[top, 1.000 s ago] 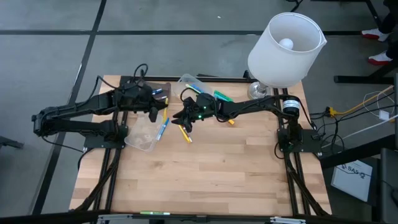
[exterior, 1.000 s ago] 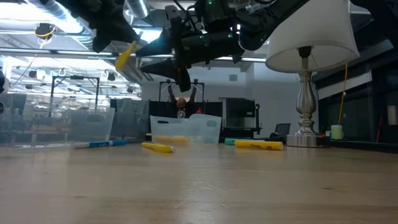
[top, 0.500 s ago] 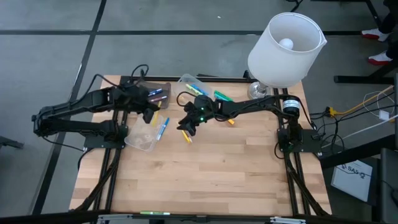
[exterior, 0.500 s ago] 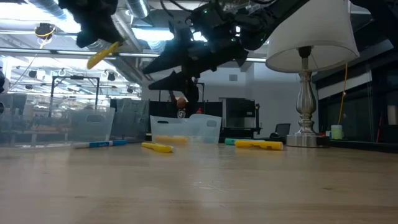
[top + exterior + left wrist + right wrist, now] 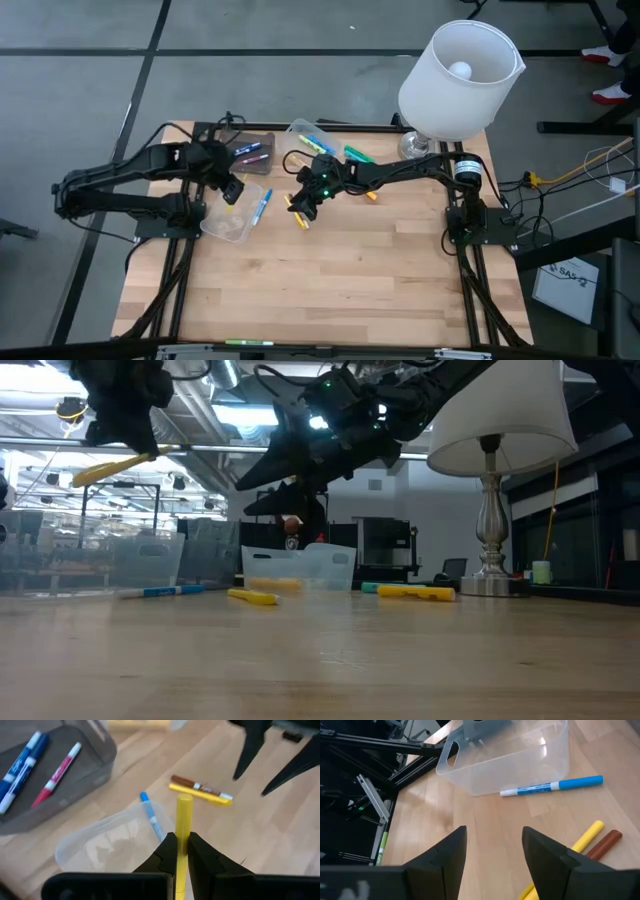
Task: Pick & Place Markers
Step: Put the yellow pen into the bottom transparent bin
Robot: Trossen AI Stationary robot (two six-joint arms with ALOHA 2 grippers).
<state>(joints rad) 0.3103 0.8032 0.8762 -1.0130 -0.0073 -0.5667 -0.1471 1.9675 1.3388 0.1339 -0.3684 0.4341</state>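
Since a second ago the left gripper (image 5: 181, 851), pinching a yellow marker (image 5: 183, 822), has swung left to hang above the clear container (image 5: 232, 213); right gripper (image 5: 492, 851), fingers spread, has dropped lower above the yellow and brown markers (image 5: 592, 842), a blue marker (image 5: 262, 205) lying just left of them

Yellow marker (image 5: 183, 817) clamped in left gripper (image 5: 180, 851), tilted, up in the air over the clear tub. Blue marker (image 5: 262, 204) flat on the wood, just beside that tub. Yellow marker with a brown one (image 5: 603, 844) alongside, touching, flat on the table under the right arm. Two blue plus one pink marker (image 5: 57, 771) lying in the dark tray. Green marker (image 5: 358, 154) further back.
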